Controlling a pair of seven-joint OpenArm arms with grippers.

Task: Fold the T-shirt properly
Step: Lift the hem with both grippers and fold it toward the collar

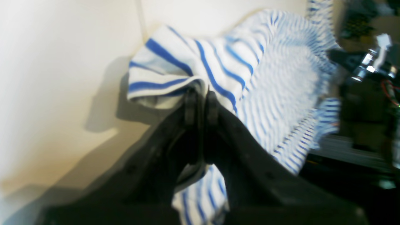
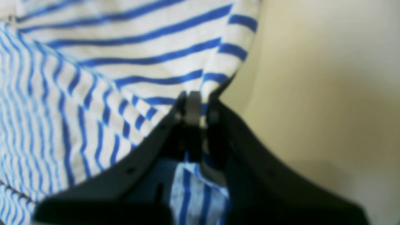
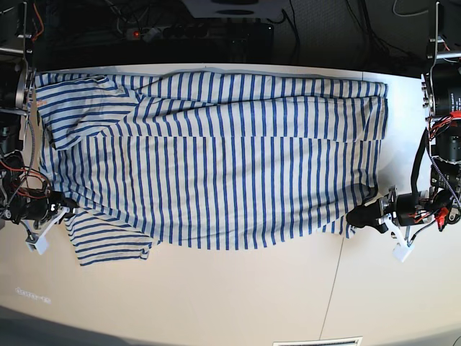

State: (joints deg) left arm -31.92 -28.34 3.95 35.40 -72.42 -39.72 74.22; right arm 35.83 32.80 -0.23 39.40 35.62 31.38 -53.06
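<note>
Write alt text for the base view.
A large white T-shirt with narrow blue stripes lies spread across a pale table, seen from above. The right gripper pinches its near edge at the picture's left, the left gripper at the right.

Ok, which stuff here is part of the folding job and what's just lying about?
Job:
T-shirt
left gripper, shut on its hem
right gripper, shut on its other end

Lying about:
table
cables behind the table
</note>
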